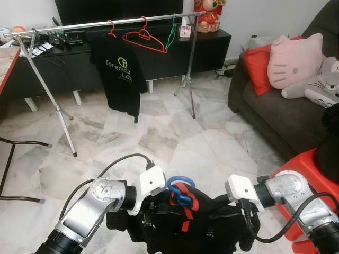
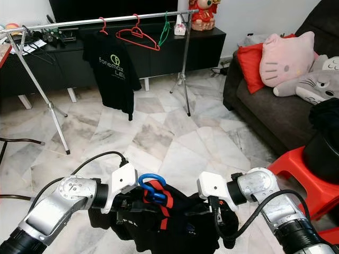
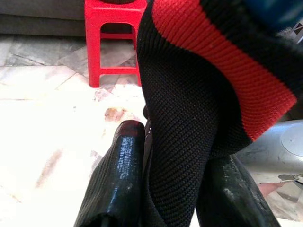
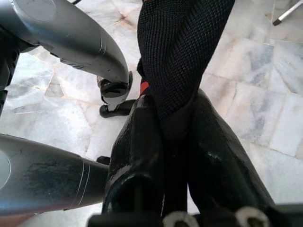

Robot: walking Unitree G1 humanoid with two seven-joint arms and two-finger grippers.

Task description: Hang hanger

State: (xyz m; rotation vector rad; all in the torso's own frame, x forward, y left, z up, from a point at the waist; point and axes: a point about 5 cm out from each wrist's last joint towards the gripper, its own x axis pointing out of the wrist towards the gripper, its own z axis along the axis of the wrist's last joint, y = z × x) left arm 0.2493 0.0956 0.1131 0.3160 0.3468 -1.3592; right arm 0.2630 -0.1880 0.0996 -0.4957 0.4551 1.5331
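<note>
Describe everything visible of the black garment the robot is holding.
The black garment is a knit-looking fabric with red trim at its neck, hung on a blue hanger whose hook sticks up from the collar. It sags bunched between both arms, low above the marble floor. The left gripper and right gripper each pinch a fold of it.

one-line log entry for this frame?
phase: carrying | left gripper: shut on black garment | right gripper: shut on black garment | blue hanger: in garment | clothes rail: ahead

Home living room: sofa (image 1: 265,114) with plush cushions (image 1: 294,60), TV cabinet (image 1: 159,50), marble floor (image 1: 159,143)
</note>
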